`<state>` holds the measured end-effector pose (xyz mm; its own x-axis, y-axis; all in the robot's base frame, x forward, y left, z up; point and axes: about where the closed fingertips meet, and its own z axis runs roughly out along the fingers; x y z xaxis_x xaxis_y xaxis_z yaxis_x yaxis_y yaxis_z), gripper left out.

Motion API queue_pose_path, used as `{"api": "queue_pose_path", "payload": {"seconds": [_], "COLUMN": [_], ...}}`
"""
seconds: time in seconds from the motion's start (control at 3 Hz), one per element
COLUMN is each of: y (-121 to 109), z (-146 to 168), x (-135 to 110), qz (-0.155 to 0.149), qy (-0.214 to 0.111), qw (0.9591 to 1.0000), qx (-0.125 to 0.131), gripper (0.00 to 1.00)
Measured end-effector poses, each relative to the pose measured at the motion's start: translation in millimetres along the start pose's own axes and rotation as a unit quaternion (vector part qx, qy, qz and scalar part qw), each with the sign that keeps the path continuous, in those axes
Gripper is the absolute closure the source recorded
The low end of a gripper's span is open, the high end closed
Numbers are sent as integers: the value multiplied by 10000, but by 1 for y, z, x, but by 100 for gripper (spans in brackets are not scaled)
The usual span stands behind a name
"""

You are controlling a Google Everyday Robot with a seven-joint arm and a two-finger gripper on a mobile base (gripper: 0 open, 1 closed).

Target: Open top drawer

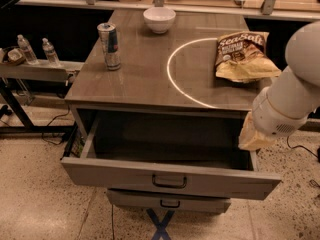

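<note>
The top drawer (125, 171) is a wide grey wood-grain drawer under the table top (135, 84). It stands pulled well out, and its deep grey box looks empty. A small dark loop handle (169, 182) sits at the centre of its front. My gripper (251, 136), yellowish at the end of the white arm, is at the drawer's right side, just above the right wall near the front corner. It is apart from the handle.
A shorter drawer (167, 202) below sticks out slightly. On the table top stand a drink can (109, 45), a white bowl (159, 19) and a chip bag (242, 54). A low shelf (35, 71) with water bottles (27, 49) is at the left.
</note>
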<state>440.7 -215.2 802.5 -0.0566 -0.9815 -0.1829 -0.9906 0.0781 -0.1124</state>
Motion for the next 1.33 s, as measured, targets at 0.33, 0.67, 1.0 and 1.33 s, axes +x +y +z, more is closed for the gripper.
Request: {"api": "queue_pose_path", "payload": {"seconds": [0.33, 0.67, 1.0, 1.33], "y": [-7, -15, -20, -21], "z": [-11, 2, 32, 64], "x": [-6, -11, -14, -13], "qz": [-47, -25, -19, -34], "qy": [-18, -221, -462, -660], "qw": [9999, 9995, 9988, 9977], "qx": [101, 214, 189, 123], "gripper": [78, 99, 100, 100]}}
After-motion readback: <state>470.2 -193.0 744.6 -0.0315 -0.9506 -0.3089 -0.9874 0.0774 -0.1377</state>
